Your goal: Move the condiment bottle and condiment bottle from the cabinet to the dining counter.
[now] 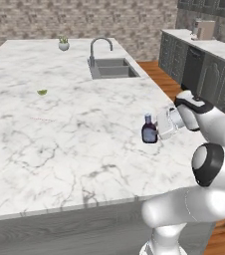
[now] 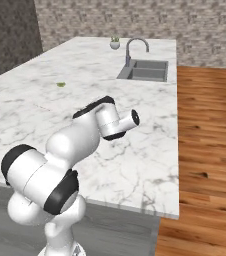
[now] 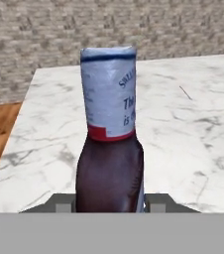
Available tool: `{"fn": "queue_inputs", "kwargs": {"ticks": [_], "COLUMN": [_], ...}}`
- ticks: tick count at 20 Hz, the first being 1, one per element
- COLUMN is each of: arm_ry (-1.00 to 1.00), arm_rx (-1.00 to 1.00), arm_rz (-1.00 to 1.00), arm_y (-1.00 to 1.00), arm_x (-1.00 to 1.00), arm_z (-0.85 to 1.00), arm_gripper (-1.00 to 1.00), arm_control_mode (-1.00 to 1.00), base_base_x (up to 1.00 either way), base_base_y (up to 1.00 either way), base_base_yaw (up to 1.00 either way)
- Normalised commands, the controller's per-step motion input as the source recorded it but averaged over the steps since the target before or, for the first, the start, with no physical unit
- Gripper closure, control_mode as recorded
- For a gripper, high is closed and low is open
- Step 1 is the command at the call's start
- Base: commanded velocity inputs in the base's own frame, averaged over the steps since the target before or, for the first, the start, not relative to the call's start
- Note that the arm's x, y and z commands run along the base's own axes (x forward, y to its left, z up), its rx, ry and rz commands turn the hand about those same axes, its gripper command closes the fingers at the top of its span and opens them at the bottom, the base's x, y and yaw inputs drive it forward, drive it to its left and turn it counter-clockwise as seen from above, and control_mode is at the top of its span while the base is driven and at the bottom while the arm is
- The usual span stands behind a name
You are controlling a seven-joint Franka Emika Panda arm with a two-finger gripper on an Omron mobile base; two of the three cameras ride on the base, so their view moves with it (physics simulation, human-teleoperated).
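Condiment bottle (image 3: 110,144) base and fingers behind grey band

My left base cam looks forward and down from behind the arm, over the marble tabletop (image 1: 59,129) toward the sink (image 1: 112,68). My right base cam covers that same tabletop and sink from the other side, wood floor (image 2: 210,130) alongside. My hand cam sits very close behind the condiment bottle (image 3: 109,134), facing level across the tabletop toward the brick wall (image 3: 109,25).

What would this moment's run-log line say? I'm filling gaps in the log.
stage: placing | gripper: shut on condiment bottle | bottle: upright, on dining counter near right edge | sink: far end
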Motion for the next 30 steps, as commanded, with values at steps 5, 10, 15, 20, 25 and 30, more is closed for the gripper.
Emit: {"fn": "queue_inputs", "kwargs": {"ticks": [5,10,15,20,25,30], "arm_ry": [0.00,0.00,0.00,0.00,-0.01,-0.05], "arm_rx": [-0.07,-0.09,-0.08,-0.10,-0.03,0.00], "arm_rz": [0.00,0.00,0.00,0.00,0.00,0.00], "arm_y": [0.00,0.00,0.00,0.00,0.00,0.00], "arm_x": [0.00,0.00,0.00,0.00,0.00,0.00], "arm_z": [-0.26,-0.33,-0.30,-0.30,-0.39,-0.50], "arm_gripper": [1.00,1.00,1.00,1.00,1.00,1.00], "arm_control_mode": [-1.00,-1.00,-1.00,-1.00,-1.00,-1.00], "base_base_x": [0.00,0.00,0.00,0.00,0.00,0.00], "base_base_y": [0.00,0.00,0.00,0.00,0.00,0.00], "base_base_yaw": [0.00,0.00,0.00,0.00,0.00,0.00]}}
